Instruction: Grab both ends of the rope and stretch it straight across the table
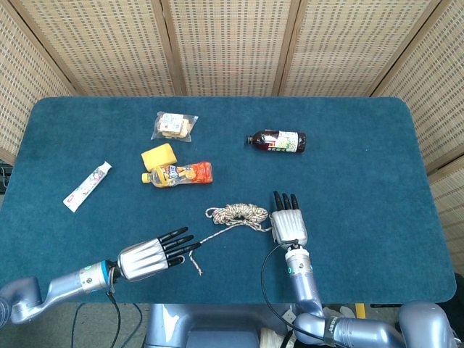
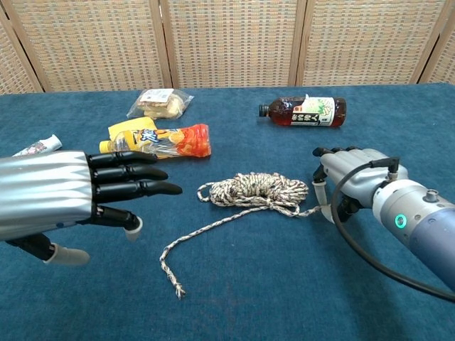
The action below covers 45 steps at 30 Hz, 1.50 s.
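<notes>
The rope lies as a speckled coil (image 1: pixel 238 213) (image 2: pixel 256 190) in the middle front of the blue table. One loose tail runs forward-left to a frayed end (image 1: pixel 199 272) (image 2: pixel 178 290). The other end runs to the thumb side of my right hand (image 1: pixel 288 223) (image 2: pixel 352 181). That hand is palm down just right of the coil with its fingers stretched forward and grips that end of the rope. My left hand (image 1: pixel 156 255) (image 2: pixel 71 192) hovers left of the loose tail, fingers spread and pointing at it, holding nothing.
A brown bottle (image 1: pixel 275 141) (image 2: pixel 304 111) lies behind the coil. At the back left lie an orange drink bottle (image 1: pixel 177 174) (image 2: pixel 156 142), a yellow block (image 1: pixel 158 155), a snack bag (image 1: pixel 174 125) and a toothpaste tube (image 1: pixel 87 185).
</notes>
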### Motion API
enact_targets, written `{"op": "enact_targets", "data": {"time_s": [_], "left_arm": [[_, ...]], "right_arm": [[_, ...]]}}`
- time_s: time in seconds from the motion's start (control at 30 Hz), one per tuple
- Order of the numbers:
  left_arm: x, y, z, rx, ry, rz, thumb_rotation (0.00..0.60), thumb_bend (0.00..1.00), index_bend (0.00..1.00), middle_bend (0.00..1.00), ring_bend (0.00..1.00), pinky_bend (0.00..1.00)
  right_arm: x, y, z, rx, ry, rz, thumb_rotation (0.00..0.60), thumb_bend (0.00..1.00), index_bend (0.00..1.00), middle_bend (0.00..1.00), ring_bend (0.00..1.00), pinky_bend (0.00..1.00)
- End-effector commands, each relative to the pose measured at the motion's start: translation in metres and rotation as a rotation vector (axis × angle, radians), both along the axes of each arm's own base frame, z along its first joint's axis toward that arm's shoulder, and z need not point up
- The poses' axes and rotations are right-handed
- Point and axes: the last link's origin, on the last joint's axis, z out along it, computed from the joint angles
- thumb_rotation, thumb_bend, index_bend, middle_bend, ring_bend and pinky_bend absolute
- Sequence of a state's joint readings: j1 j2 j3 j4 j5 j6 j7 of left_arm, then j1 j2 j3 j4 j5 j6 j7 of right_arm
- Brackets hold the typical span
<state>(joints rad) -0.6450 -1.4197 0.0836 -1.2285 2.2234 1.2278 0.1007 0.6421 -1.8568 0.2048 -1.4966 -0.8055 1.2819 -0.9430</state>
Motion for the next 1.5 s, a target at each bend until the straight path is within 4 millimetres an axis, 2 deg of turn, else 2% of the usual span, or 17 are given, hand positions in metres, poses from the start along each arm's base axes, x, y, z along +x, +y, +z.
{"op": "enact_targets", "data": {"time_s": [0.03, 0.2, 0.47, 0.7, 0.9, 1.07, 1.27, 1.5], "left_arm": [[0.001, 0.001, -0.014, -0.027, 0.038, -0.010, 0.600, 0.20, 0.42, 0.00, 0.00, 0.00], [0.007, 0.004, -0.031, -0.045, 0.085, -0.025, 0.600, 0.22, 0.43, 0.00, 0.00, 0.00], [0.032, 0.002, -0.064, -0.093, 0.067, 0.003, 0.600, 0.26, 0.45, 0.00, 0.00, 0.00], [0.044, 0.002, -0.080, -0.118, 0.060, 0.053, 0.600, 0.29, 0.45, 0.00, 0.00, 0.00], [0.050, 0.006, -0.086, -0.105, 0.084, 0.063, 0.600, 0.30, 0.47, 0.00, 0.00, 0.00], [0.050, 0.008, -0.090, -0.092, 0.106, 0.053, 0.600, 0.31, 0.49, 0.00, 0.00, 0.00], [0.051, 0.008, -0.094, -0.089, 0.103, 0.058, 0.600, 0.39, 0.53, 0.00, 0.00, 0.00], [0.046, 0.009, -0.095, -0.087, 0.104, 0.074, 0.600, 0.40, 0.53, 0.00, 0.00, 0.00]], "right_arm": [[0.000, 0.000, -0.001, 0.003, 0.001, -0.001, 0.600, 0.43, 0.70, 0.00, 0.00, 0.00], [0.002, 0.000, -0.002, 0.008, 0.002, 0.004, 0.600, 0.43, 0.70, 0.00, 0.00, 0.00], [0.001, -0.002, -0.004, 0.015, -0.012, -0.003, 0.600, 0.43, 0.71, 0.00, 0.00, 0.00], [-0.004, -0.005, -0.004, 0.017, -0.020, -0.024, 0.600, 0.43, 0.71, 0.00, 0.00, 0.00], [-0.009, -0.007, -0.002, 0.013, -0.020, -0.031, 0.600, 0.43, 0.71, 0.00, 0.00, 0.00], [-0.011, -0.007, -0.002, 0.013, -0.020, -0.034, 0.600, 0.43, 0.71, 0.00, 0.00, 0.00], [-0.010, -0.007, -0.002, 0.013, -0.023, -0.033, 0.600, 0.43, 0.72, 0.00, 0.00, 0.00], [-0.010, -0.007, -0.002, 0.013, -0.026, -0.035, 0.600, 0.43, 0.72, 0.00, 0.00, 0.00]]}}
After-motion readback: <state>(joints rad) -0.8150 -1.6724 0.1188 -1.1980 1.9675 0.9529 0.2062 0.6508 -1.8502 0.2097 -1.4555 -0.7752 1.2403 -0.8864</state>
